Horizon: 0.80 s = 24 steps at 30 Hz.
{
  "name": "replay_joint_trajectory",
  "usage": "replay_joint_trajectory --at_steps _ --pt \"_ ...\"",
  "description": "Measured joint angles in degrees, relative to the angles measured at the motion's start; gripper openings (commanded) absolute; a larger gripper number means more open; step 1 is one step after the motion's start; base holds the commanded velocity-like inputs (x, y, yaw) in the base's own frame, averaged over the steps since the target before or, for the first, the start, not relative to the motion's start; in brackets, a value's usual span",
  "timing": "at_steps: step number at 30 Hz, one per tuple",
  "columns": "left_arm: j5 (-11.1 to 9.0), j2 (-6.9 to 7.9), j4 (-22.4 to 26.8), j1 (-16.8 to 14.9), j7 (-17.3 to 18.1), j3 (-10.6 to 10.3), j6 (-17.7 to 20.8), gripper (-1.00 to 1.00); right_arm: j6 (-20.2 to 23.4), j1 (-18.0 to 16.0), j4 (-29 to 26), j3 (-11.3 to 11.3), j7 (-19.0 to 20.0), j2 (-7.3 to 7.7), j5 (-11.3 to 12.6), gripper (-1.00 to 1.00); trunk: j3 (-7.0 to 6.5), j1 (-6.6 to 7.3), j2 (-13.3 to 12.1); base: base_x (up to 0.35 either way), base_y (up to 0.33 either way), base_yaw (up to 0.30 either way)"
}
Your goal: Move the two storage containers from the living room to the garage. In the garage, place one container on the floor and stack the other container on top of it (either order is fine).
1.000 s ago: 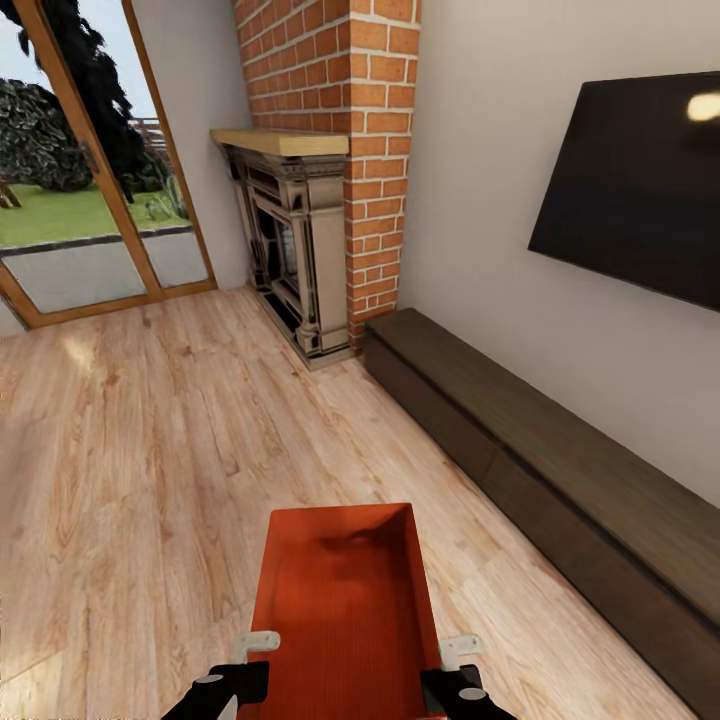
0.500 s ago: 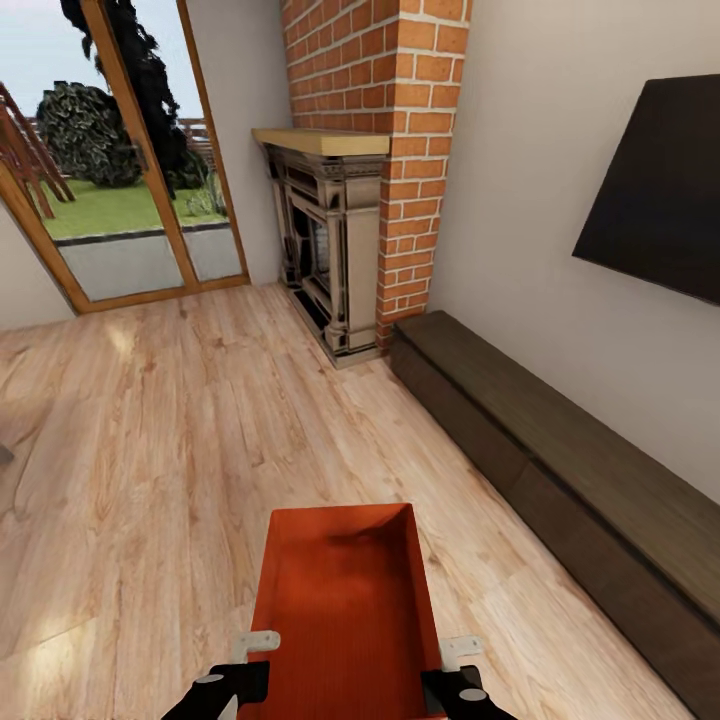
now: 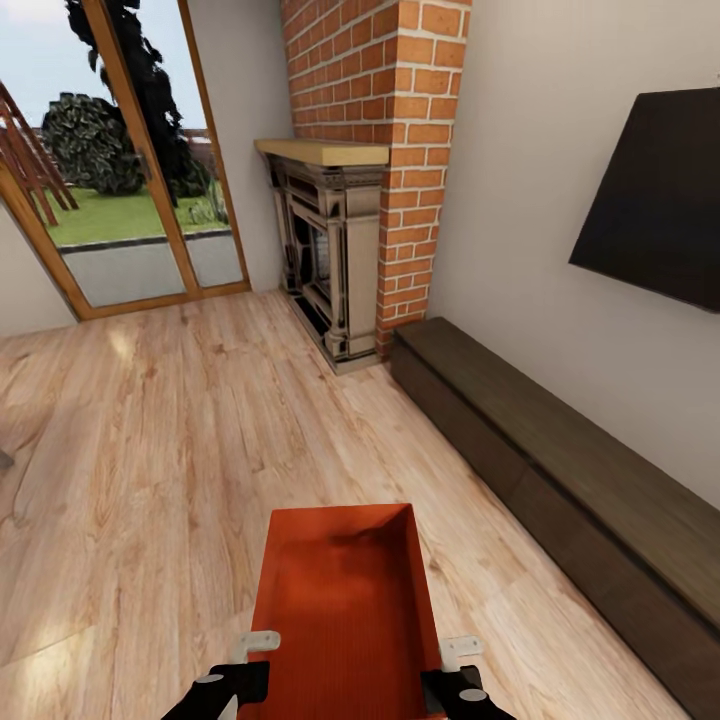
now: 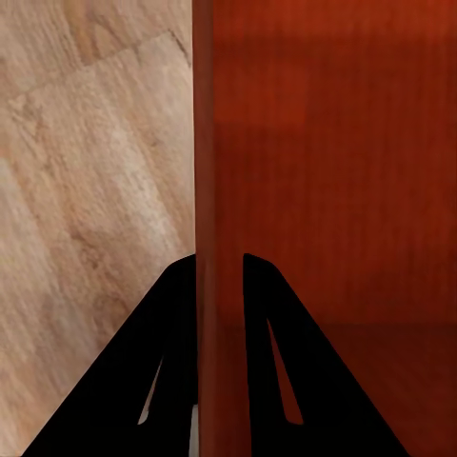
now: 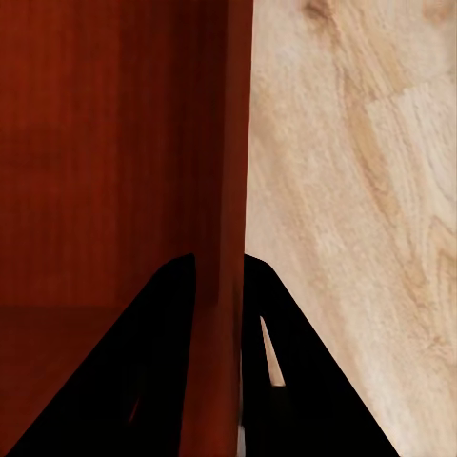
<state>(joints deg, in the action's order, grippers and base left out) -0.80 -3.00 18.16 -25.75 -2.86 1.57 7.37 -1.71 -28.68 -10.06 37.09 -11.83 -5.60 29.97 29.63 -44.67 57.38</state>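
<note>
Claws first: the left claw (image 4: 221, 276) pinches the left wall of the orange-red storage container (image 3: 345, 610), the right claw (image 5: 219, 276) its right wall, apparently carrying it above the wood plank floor (image 3: 150, 440). Beyond stand the low dark cabinet (image 3: 560, 470), brick fireplace (image 3: 345, 250), black TV (image 3: 650, 200) and glass doors (image 3: 130, 200).

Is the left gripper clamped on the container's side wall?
Yes: in the left wrist view, the left gripper has a finger on each side of the container's thin wall.
</note>
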Motion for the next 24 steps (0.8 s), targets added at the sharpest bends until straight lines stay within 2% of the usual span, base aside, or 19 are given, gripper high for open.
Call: replay_joint_trajectory --at_steps 24 --pt "0.0 0.0 0.0 0.0 0.0 0.0 0.0 -1.0 0.0 0.0 0.0 0.0 0.0 -0.01 0.0 -1.0 -2.2 0.0 0.0 0.0 0.0 0.0"
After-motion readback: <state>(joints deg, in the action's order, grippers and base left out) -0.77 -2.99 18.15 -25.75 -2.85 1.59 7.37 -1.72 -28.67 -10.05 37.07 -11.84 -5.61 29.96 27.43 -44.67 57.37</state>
